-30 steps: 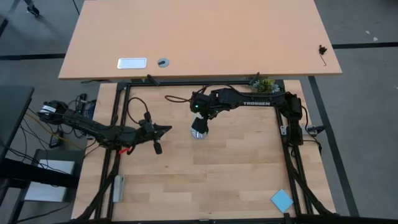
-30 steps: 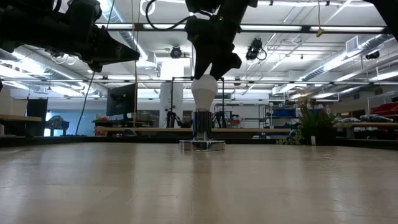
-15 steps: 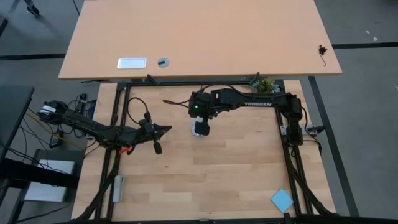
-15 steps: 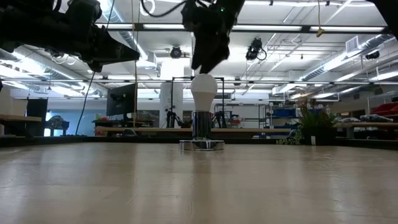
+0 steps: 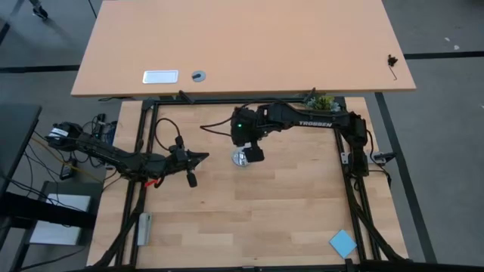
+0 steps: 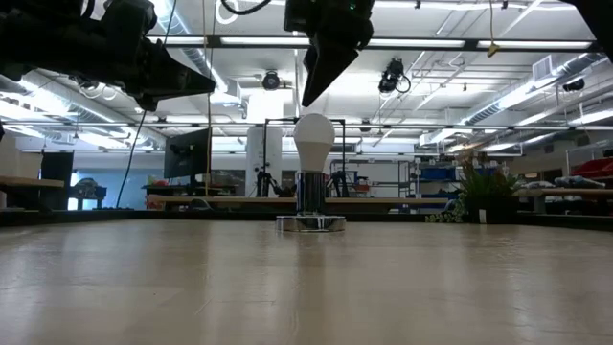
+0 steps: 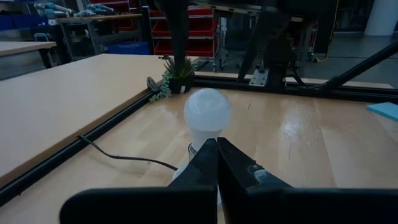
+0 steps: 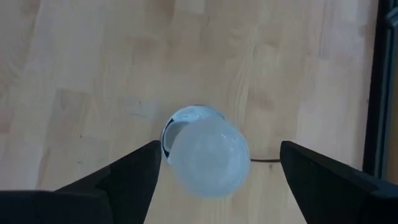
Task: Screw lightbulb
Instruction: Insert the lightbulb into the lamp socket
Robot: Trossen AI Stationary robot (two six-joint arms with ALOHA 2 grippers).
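Both right gripper [image 8: 217, 180] fingers spread wide, empty, above the upright lightbulb [image 6: 314, 144] in its socket [image 6: 310, 213]

The lightbulb [image 6: 314, 144] stands upright in the socket base [image 6: 310, 223] on the bench [image 5: 287, 204]. The right gripper [image 8: 217, 163] hangs directly above it, its fingers [image 8: 134, 171] spread wide to either side of the bulb and clear of it. The left gripper [image 7: 217, 163] sits off to one side, fingers [image 7: 205, 163] pressed together and pointing at the bulb just ahead. A cord [image 7: 124, 157] runs along the bench from the base.
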